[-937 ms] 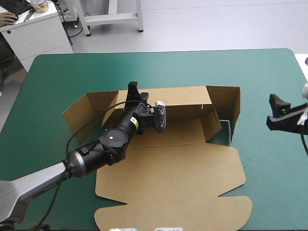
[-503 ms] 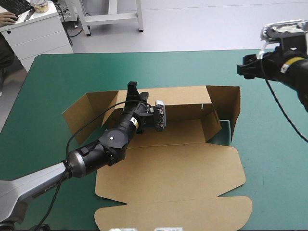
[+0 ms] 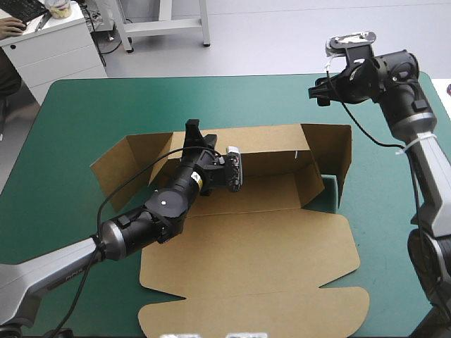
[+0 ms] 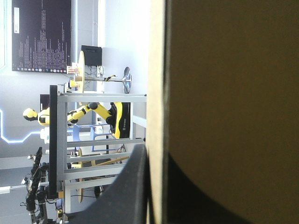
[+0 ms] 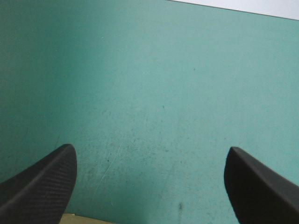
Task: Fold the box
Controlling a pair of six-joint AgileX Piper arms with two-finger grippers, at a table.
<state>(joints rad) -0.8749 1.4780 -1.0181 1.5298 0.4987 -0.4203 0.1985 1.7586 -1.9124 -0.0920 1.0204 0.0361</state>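
Claw by claw: the left claw [image 3: 195, 134] is all but closed on the brown box [image 3: 246, 246], pinching the top edge of its raised back wall [image 3: 271, 144], and its wrist view shows the board running between the black fingers [image 4: 133, 186]. The right claw [image 3: 318, 94] hangs wide apart and empty above the far right of the bench [image 3: 106, 105], beyond the box's upright right wall [image 3: 331, 151]; under it lies teal-green cover, with what is probably a sliver of brown board beside one finger's base. The box sits mid-bench, back and right walls raised, left flap [image 3: 120, 165] splayed outward, lid [image 3: 254, 310] flat toward the near edge. The step in hand looks like bringing the right claw to the right wall for turning in and tucking. Doing it well calls for the left claw to hold the back wall upright without crushing it, while the right descends squarely over the wall's top edge, closes only once board sits between its fingers, and folds along the crease
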